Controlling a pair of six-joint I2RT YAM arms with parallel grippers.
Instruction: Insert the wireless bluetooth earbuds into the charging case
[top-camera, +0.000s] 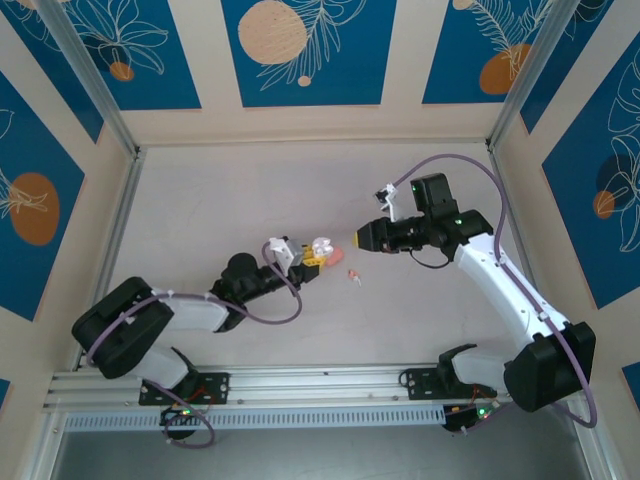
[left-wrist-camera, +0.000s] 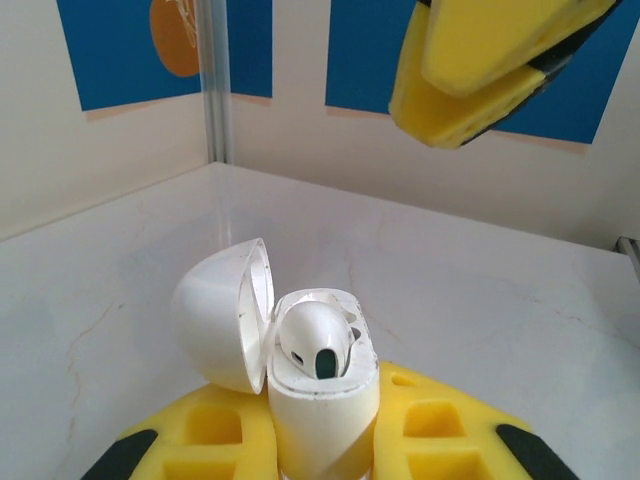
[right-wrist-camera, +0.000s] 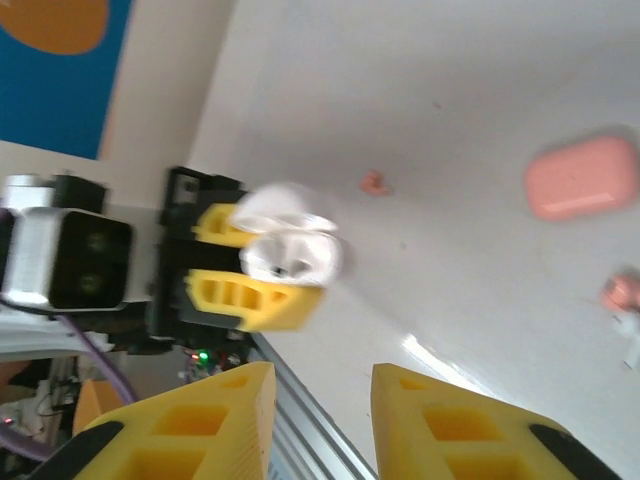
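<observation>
White plastic charging case (left-wrist-camera: 322, 410), lid up, sat clamped at its base in the left gripper (left-wrist-camera: 325, 452) jaws above the desk (top-camera: 200, 200) middle; one white earbud (left-wrist-camera: 312, 345) was seated. Right gripper (right-wrist-camera: 322, 385) jaws were part-open and empty. On the desk: one shut pink case (right-wrist-camera: 582, 178), two loose pink buds (right-wrist-camera: 620, 293). All looked light, slick, tiny; probably best pinched across the bud body.

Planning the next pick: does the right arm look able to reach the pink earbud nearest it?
Probably yes: the earbud lies bare on the table beside the right gripper, jaws apart and empty.
</observation>
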